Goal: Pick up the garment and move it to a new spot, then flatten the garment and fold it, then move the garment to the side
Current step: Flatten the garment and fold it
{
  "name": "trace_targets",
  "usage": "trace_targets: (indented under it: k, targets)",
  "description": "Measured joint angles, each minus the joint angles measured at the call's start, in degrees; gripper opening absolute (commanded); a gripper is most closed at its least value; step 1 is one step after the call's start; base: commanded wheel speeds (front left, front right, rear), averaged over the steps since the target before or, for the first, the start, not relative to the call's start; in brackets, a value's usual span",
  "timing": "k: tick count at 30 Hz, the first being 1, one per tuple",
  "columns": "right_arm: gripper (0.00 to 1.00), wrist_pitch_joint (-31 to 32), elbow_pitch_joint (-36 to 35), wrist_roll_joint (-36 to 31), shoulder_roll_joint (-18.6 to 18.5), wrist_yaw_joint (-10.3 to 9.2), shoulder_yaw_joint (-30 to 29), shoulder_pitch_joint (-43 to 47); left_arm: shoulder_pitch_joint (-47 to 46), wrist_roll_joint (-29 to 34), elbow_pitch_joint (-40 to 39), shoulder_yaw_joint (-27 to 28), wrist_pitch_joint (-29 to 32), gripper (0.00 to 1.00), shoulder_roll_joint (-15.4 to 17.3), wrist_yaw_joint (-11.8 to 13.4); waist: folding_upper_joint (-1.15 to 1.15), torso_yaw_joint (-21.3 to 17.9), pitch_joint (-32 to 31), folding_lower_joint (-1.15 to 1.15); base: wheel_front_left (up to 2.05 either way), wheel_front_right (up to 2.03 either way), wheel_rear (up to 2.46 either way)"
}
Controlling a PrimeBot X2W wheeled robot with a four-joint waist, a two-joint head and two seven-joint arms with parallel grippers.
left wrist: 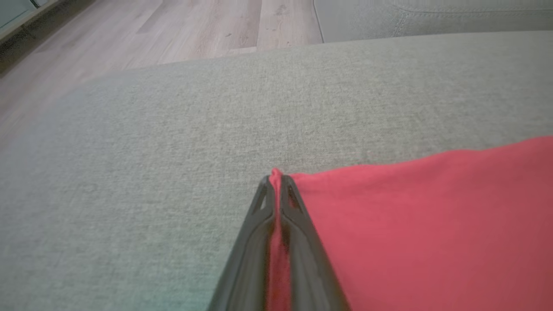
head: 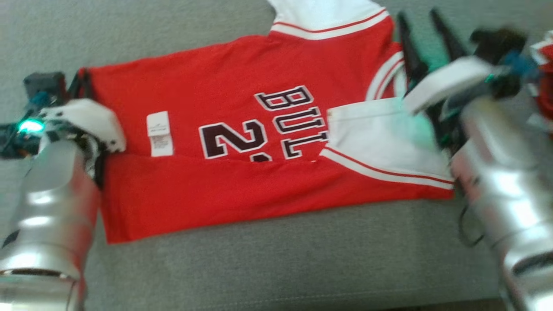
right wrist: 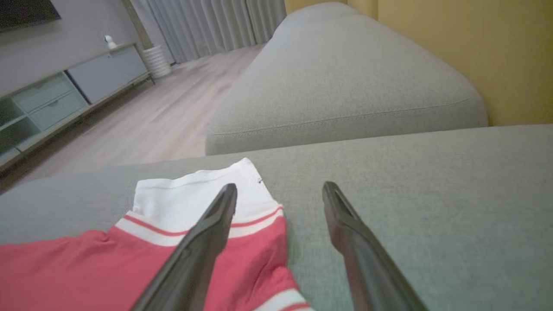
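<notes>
- Red hem cloth is pinched at one corner by the left gripper [left wrist: 275,185], its two dark fingers pressed together with a sliver of fabric showing between them.
- The right gripper [right wrist: 280,186] is spread wide and holds nothing. It hovers by the collar end, one finger over the white sleeve [right wrist: 194,190] and the other over bare upholstery.
- The red Bulls jersey [head: 194,86] lies crosswise on the grey sofa cushion [head: 276,259]. Its near edge is folded over the number and one sleeve is turned in.
- Risk: the left grip takes only the very corner, so a firm pull could slip it free.
- Risk: if the left end lifts before the right closes, the jersey would likely drag askew and the folded edge fall open.
- Risk: the right fingers straddle the sleeve's edge, so on closing they may catch only one layer, or cushion fabric.
</notes>
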Motion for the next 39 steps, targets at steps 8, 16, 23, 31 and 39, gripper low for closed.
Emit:
trace_targets:
  k: [8,16,23,31,39]
  targets:
    - [1.0,7.05,8.78,0.82,-5.57,0.0,1.26,-14.46,-4.16,0.98,-2.61,-3.53,-3.75,0.0,-7.05,-2.24,0.0,5.96,3.29,0.0,0.0,0.0,0.0]
    - [1.0,15.88,13.02,0.77,-10.17,0.0,9.01,-22.94,-8.71,1.05,-5.35,-6.31,-5.59,0.0,-10.81,-4.03,0.0,12.77,7.68,0.01,0.0,0.0,0.0]
    - [1.0,22.1,16.4,1.98,-12.13,0.0,13.88,-26.22,-9.04,-1.12,-7.05,-10.49,-6.1,0.0,-11.82,-4.54,0.0,17.16,10.34,0.0,0.0,0.0,0.0]
    - [0.0,17.83,17.75,2.29,-12.92,0.0,16.51,-27.88,-9.01,-5.37,-8.93,-14.36,-6.59,0.0,-11.89,-3.14,0.0,16.58,10.25,0.0,0.0,0.0,0.0]
    - [0.0,-1.3,24.01,0.65,-12.55,0.0,8.58,-30.19,-8.74,-4.85,-17.93,-10.71,-6.79,0.0,-9.85,0.82,0.0,13.64,8.83,0.0,0.0,0.0,0.0]
